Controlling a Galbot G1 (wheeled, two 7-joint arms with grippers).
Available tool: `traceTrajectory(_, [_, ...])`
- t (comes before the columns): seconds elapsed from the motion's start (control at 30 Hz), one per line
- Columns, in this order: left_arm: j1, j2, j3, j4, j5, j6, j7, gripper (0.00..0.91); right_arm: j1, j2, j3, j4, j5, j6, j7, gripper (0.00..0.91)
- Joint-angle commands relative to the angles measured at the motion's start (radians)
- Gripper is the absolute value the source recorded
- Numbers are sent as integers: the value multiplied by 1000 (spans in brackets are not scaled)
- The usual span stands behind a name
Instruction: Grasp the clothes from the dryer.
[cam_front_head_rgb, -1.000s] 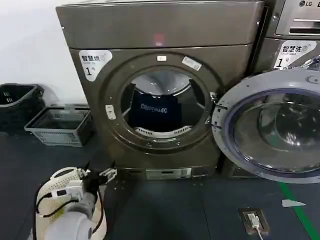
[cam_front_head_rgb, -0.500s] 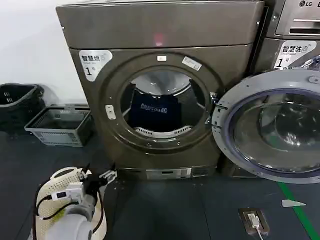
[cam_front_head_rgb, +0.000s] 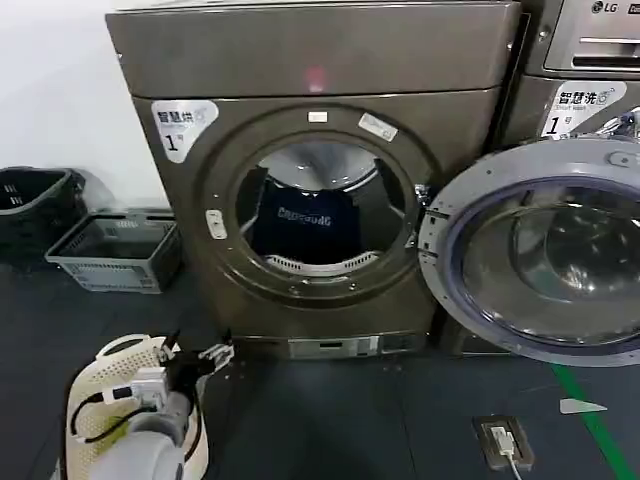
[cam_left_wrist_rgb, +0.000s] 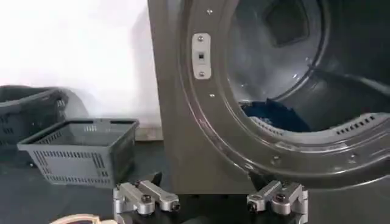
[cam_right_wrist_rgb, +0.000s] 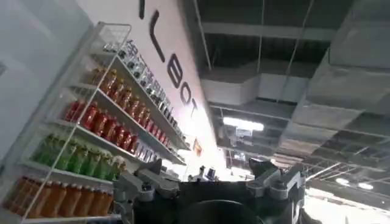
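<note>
My left gripper (cam_left_wrist_rgb: 210, 201) sits low, fingers apart, nothing between them. Ahead and above it, the dryer (cam_front_head_rgb: 320, 60), door (cam_front_head_rgb: 540, 250) swung open. Farther in, the clothes (cam_front_head_rgb: 305, 225) lie inside the drum. Right gripper (cam_right_wrist_rgb: 210, 182) points at ceiling and shelves (cam_right_wrist_rgb: 91, 140), fingers spread.

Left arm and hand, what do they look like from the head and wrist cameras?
The left arm is a rounded silver-grey tube with black cables looped along it and small white connector blocks near the wrist. The left hand has two silver metal fingers fastened with dark screw heads on a black base. The right hand looks alike.
</note>
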Motion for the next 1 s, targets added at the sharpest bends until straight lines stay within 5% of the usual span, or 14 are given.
traceTrajectory(0.03, [0, 0, 0, 6, 0, 49, 0, 907, 1, -1, -1, 0, 2, 0, 1, 907])
traceTrajectory(1.0, [12, 0, -1, -5, -12, 49, 9, 907, -1, -3, 5, -10, 14, 3, 5, 907])
